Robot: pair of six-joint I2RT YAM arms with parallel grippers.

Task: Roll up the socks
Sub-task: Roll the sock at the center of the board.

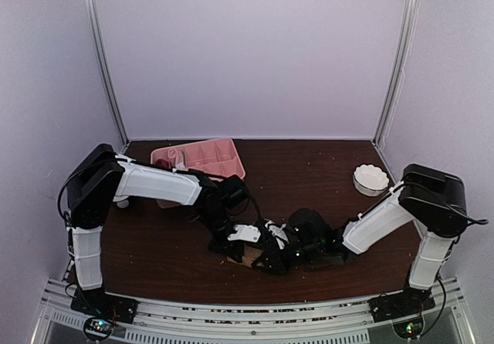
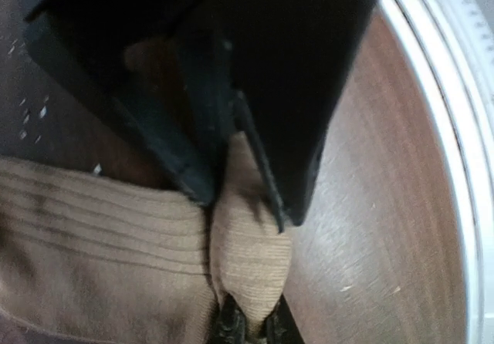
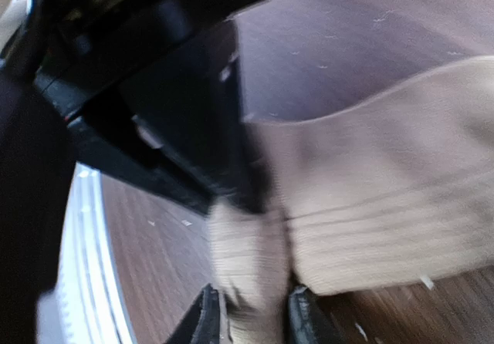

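A tan-beige ribbed sock (image 2: 93,259) lies on the dark wood table near its front edge. In the top view only a small tan patch of it (image 1: 248,260) shows under the two arms, which meet there. My left gripper (image 2: 253,330) is shut on a bunched fold of the sock. The right arm's black housing (image 2: 293,66) sits close above that fold. My right gripper (image 3: 251,325) has the same fold between its fingers. Those fingers stand apart with dark gaps beside the fabric, and the view is blurred. The rest of the sock (image 3: 386,205) spreads flat to the right.
A pink divided tray (image 1: 202,157) sits at the back left. A small white bowl (image 1: 370,179) stands at the back right. The metal rail of the table's front edge (image 2: 455,174) runs close beside the grippers.
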